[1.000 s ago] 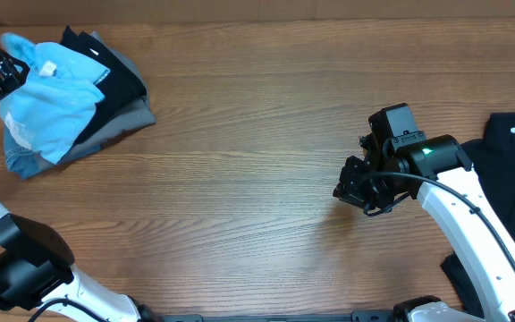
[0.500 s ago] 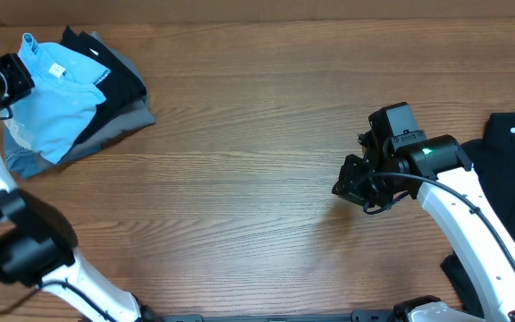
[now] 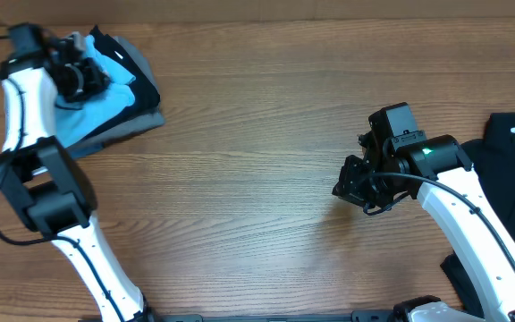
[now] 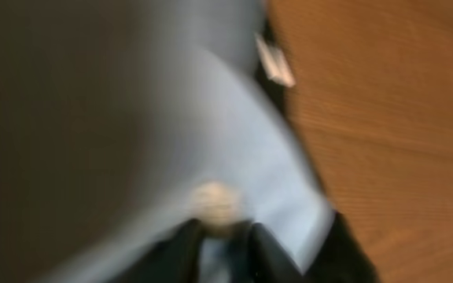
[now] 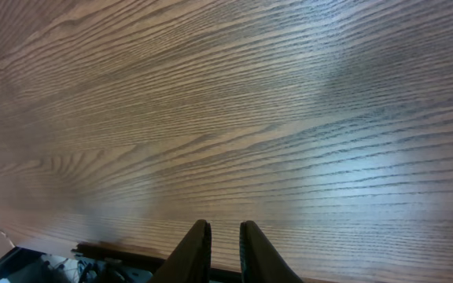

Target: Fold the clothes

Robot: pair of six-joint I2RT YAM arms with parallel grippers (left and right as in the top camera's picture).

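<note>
The left wrist view is blurred; the left tool is nearly closed, but whether it holds the T-shirt cannot be told. The right tool is kept narrow and empty. The crumpled light blue T-shirt is piled on dark garments at the table's left end.

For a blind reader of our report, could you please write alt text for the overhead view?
The left gripper reaches onto a light blue T-shirt lying on dark clothes at the far left corner of the wooden table. The right gripper hangs over bare wood; a black garment lies at the right edge.
</note>
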